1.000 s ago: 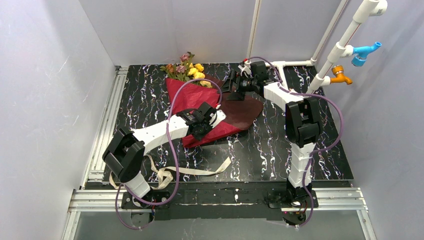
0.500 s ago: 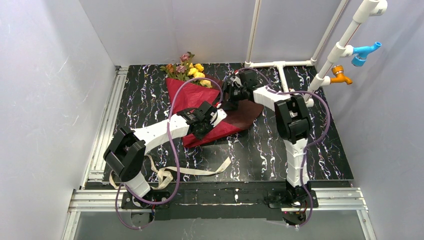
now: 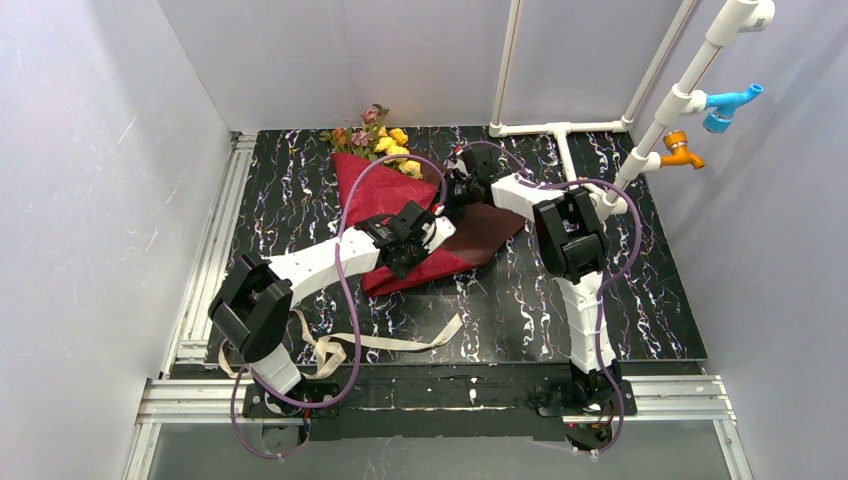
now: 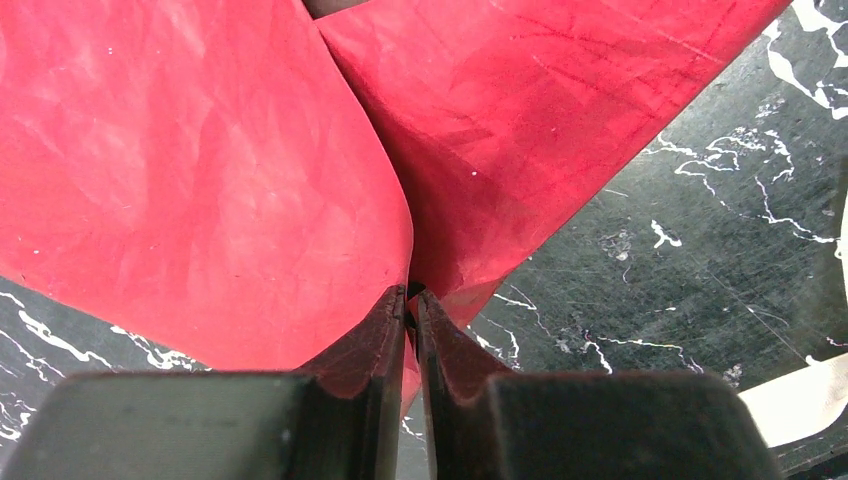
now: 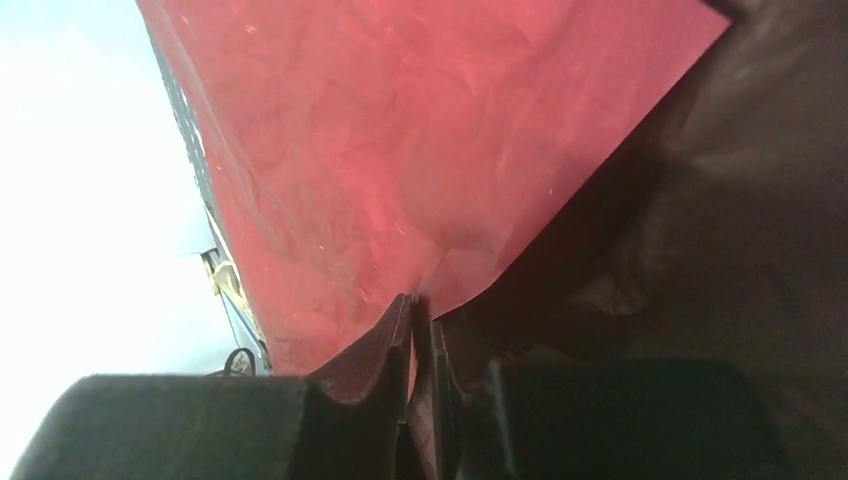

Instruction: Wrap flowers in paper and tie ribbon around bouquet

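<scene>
The black marbled worktop (image 3: pixel 620 300) carries the dark red paper (image 3: pixel 385 195), partly folded at its middle, with the flowers (image 3: pixel 378 135) showing at the paper's far end. The ribbon (image 3: pixel 400 341) lies in loose curls by the near edge, apart from the paper. The left claw (image 4: pixel 410 296) is pinched tight on a fold of the paper, and the right claw (image 5: pixel 421 303) is closed on a paper edge at its right side.

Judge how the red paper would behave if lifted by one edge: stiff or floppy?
Probably floppy: the paper curves and folds where the left tool pinches it. Likely light and thin, given its fine creases.
</scene>
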Robot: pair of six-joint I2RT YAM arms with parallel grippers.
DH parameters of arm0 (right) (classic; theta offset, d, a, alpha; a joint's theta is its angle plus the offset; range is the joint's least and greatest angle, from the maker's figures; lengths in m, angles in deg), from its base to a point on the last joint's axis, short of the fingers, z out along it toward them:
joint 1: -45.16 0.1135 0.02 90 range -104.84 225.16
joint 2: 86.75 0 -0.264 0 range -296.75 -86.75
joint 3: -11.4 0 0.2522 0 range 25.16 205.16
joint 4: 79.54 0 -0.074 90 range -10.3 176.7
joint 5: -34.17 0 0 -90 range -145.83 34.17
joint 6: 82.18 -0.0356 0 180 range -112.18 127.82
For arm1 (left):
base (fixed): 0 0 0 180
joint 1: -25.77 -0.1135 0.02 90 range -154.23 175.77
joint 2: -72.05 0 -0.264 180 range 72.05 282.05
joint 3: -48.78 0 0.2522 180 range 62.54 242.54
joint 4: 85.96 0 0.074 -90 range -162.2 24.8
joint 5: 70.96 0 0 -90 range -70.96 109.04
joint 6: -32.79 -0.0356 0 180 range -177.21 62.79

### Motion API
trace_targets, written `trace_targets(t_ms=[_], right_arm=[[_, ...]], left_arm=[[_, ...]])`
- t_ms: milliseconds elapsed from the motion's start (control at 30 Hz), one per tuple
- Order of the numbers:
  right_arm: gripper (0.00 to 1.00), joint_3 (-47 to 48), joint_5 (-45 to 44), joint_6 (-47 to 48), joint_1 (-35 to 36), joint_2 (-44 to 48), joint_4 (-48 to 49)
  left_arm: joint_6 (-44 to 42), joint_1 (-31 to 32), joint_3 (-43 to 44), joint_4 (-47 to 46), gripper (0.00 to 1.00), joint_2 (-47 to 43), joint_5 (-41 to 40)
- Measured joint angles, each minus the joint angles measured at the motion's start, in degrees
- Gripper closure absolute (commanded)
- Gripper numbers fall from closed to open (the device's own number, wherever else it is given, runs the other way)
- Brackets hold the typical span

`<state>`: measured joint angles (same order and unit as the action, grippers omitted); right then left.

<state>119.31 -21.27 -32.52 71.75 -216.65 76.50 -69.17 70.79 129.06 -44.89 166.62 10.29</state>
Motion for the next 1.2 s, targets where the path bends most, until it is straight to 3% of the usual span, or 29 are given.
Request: trace_targets(t_ms=[100,233,433,500,567,767,900,1033,1133,1200], right_arm=[[0.67,2.3,-0.4,0.0,-0.1,-0.5,-1.0],[0.67,6.4,-1.3,0.6,-0.2,-1.5,-2.7],[0.96,7.6,-1.3,1.3,-0.2,-1.6,-3.4],[0.99,7.6,-1.2,1.2,-0.2,-1.7,-3.4],[0.99,7.7,-1.0,1.0,-0.2,-1.9,-3.4],[0.99,11.5,-1.1,1.2,0.1,-3.8,-5.0],[0.99,15.5,-1.6,1.9,0.1,-5.6,-6.8],[0.99,17.6,-2.4,3.2,0.1,-6.5,-8.9],[0.99,17.8,-3.2,4.2,0.1,-6.5,-10.5],[0.99,17.8,-3.6,4.8,0.1,-6.5,-11.3]], left_arm=[[0.0,0.0,0.3,0.0,0.9,0.4,0.2],[0.2,0.0,0.4,-0.3,0.88,0.7,0.2],[1.4,0.0,0.4,-1.0,0.8,0.7,-0.7],[2.0,0.0,0.4,-1.6,0.77,0.7,-1.2],[2.9,0.0,0.3,-1.9,0.69,0.7,-1.8],[6.2,-0.3,-0.1,-1.9,0.3,-0.4,-2.8],[10.2,-0.6,-0.5,-1.3,0.14,-4.7,-3.5],[15.2,-1.0,-1.5,-1.1,0.24,-13.1,-3.8],[19.3,-2.1,-2.2,-1.2,0.53,-17.9,-3.9],[21.4,-3.4,-4.0,-1.6,0.8,-19.3,-3.6]])
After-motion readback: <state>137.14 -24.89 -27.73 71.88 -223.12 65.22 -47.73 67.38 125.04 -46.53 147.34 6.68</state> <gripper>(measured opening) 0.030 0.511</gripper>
